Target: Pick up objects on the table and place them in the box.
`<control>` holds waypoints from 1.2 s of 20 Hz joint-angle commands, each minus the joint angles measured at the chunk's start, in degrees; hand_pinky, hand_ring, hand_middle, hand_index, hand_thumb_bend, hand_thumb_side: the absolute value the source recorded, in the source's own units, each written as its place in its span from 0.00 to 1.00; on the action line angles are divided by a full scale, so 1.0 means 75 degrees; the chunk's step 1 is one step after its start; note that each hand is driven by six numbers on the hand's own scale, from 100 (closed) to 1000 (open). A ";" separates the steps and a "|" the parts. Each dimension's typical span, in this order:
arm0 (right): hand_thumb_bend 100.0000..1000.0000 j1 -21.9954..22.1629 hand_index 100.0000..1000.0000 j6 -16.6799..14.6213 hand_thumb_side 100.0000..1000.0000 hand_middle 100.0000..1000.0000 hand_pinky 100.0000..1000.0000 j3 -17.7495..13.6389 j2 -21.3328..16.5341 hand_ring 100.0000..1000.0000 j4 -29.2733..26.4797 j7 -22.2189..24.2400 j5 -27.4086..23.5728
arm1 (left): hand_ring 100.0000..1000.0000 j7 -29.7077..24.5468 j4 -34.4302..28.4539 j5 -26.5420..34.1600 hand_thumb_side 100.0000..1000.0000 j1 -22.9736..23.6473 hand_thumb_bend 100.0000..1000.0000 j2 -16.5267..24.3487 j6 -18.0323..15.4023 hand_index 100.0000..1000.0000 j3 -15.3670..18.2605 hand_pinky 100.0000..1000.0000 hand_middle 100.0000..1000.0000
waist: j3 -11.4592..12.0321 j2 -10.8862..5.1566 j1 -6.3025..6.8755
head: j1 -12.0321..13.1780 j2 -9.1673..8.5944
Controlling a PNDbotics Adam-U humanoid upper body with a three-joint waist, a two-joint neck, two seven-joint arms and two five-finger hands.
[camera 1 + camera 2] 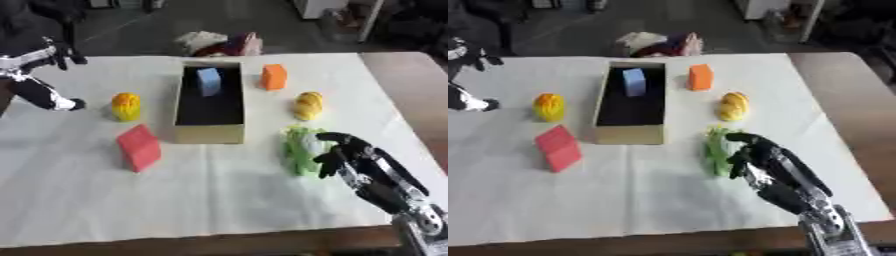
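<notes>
— White cloth (pixel 219 200) covers the table, with dark floor beyond its far edge. What lies on it?

— An open cardboard box (pixel 208 134) stands near the middle, its long side running away from the camera. A pale blue block (pixel 208 81) lies inside, at the far end.

— And outside the box?

— An orange block (pixel 274 76) stands just right of the box's far end. Nearer on that side is a yellow rounded object (pixel 307 105), and nearer still a green leafy object (pixel 300 149), perhaps a toy vegetable. On the left, a yellow-orange rounded object (pixel 126 106) sits near the box, and a red block (pixel 139 147) lies tilted by its near left corner.

— Where is the right hand?

— The right hand (pixel 360 162) comes up from the lower right corner. Its fingers are curled, their tips at the right side of the green leafy object; I cannot tell whether they touch it or grip it.

— The left hand?

— The left hand (pixel 42 95) is at the far left edge, over the cloth, well apart from the objects. Its fingers stand apart.

— Anything beyond the table?

— A heap of pale and reddish things (pixel 219 43) lies just behind the far edge.
</notes>
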 commanded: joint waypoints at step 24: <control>0.00 -0.0178 0.83 -0.0009 0.50 0.29 0.72 0.0084 -0.0112 0.41 -0.0100 0.0099 -0.0114 | 0.55 0.2129 0.2041 -0.2228 0.00 -0.0654 0.37 -0.1345 0.0085 0.74 0.0623 0.65 0.58 | -0.0330 0.0129 -0.0048 | 0.0219 -0.0150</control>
